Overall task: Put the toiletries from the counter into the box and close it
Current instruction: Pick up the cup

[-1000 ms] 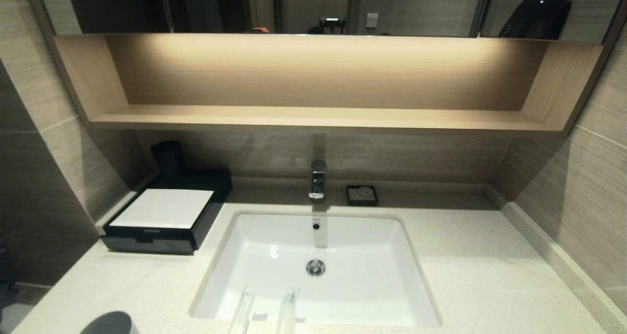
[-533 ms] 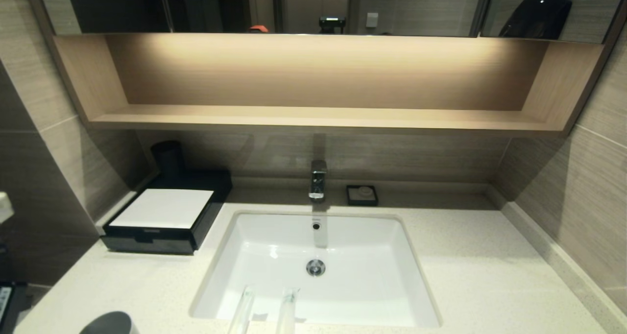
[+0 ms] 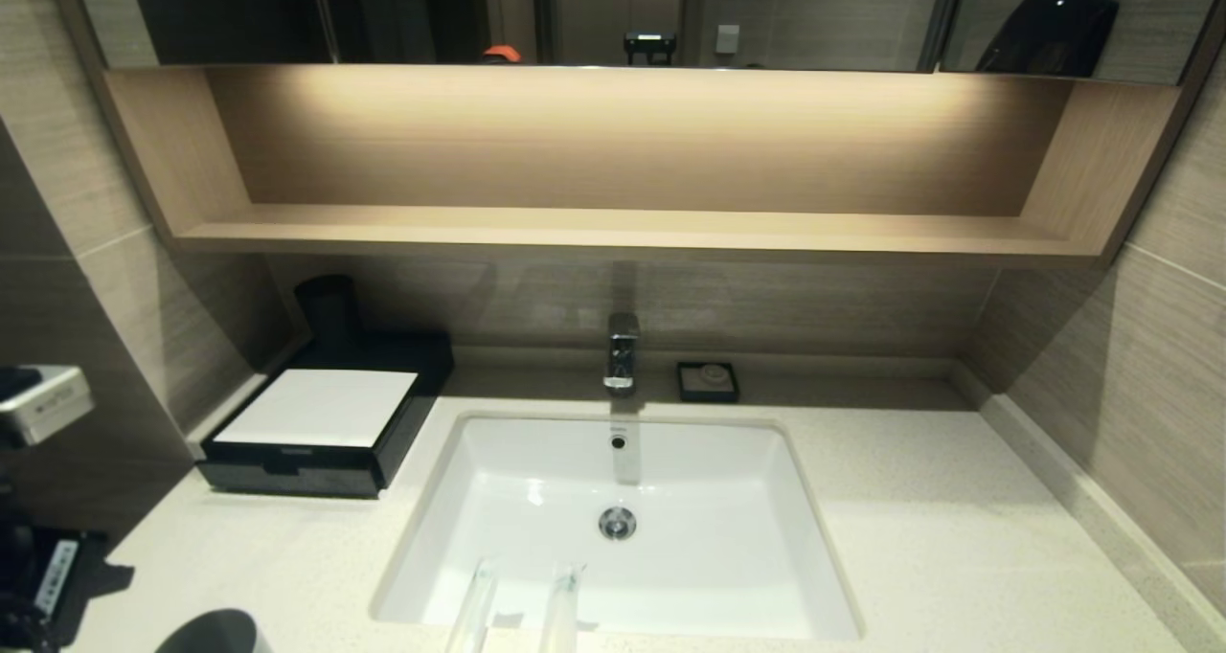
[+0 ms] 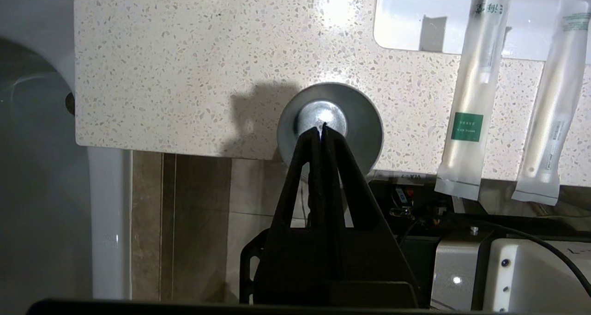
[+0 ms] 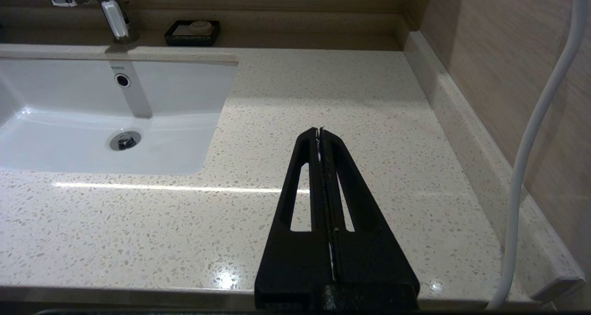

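- counter [image 3: 919, 538]: pale speckled stone slab, its white sunken sink [image 3: 709, 500] set in the middle below the tap [image 3: 622, 350].
- box [image 3: 321, 414]: low black case with a flat white top panel, standing at the far left corner of the counter against the wall; its front drawer sits slightly pulled out from the case.
- left arm [image 3: 38, 500]: shows at the left edge of the head view, off the counter's near left corner; wrist camera looks straight down on the counter edge.
- left gripper [image 4: 322, 129]: black fingers pressed together, nothing between them, tips poised over the grey cup [image 4: 330, 121] at the near edge.
- right gripper [image 5: 319, 132]: fingers together and empty, hanging low over bare stone to the right of the sink, pointing toward the back wall.
- packet with a green mark [image 4: 471, 98]: long slim stick in clear wrap, lying across the near rim of the sink, its end overhanging the counter edge.
- second packet [image 4: 554, 102]: same form, lying just beside the first and roughly parallel, apart from it.
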You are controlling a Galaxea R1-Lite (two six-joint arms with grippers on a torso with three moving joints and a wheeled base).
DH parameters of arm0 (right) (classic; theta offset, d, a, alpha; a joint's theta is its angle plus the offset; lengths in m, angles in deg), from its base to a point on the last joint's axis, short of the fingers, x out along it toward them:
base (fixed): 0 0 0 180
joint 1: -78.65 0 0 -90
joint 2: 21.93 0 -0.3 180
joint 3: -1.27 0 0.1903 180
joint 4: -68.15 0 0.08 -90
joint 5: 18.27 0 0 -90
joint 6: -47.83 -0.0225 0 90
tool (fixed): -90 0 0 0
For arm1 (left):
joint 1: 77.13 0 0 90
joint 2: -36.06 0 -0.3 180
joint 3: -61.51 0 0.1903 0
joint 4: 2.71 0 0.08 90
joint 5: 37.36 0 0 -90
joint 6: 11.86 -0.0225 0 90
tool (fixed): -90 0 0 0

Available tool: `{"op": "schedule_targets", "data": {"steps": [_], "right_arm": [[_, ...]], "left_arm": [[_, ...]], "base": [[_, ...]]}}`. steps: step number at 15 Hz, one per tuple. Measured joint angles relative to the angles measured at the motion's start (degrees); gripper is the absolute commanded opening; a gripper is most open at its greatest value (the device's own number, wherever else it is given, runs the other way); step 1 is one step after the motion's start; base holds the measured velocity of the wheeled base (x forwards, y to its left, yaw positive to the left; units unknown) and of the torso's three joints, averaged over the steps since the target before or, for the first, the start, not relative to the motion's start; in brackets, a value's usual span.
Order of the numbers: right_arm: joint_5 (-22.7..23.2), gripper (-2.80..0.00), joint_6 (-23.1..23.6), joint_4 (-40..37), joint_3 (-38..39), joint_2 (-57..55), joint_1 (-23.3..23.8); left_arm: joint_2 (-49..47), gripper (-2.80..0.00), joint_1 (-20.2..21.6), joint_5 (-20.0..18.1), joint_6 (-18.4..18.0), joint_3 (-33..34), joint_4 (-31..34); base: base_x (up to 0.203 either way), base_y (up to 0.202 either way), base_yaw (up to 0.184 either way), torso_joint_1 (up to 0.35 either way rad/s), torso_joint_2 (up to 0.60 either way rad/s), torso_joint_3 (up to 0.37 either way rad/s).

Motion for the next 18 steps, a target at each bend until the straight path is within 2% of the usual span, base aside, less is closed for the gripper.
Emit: {"op": "schedule_targets", "data": {"steps": [10,13,18], "right_arm": [[0.02,-2.8,-0.02,0.0,0.0,0.0,0.0],[0.0,-2.8,0.02,0.0,0.0,0.0,0.0],[0.02,-2.8,0.02,0.0,0.0,0.0,0.0]], "left_arm": [[-5.95,-2.8,-0.73,-0.01,-0.3,0.98,-0.17],[-6.21,-2.8,-0.73,0.05,-0.35,1.13,1.94],[-6.04,-2.8,-0.73,0.13,-0.45,4.75,1.41]], "base": [[0.0,0.0,0.0,0.0,0.0,0.0],[0.0,0.0,0.0,0.0,0.0,0.0],[0.0,0.0,0.0,0.0,0.0,0.0]]}}
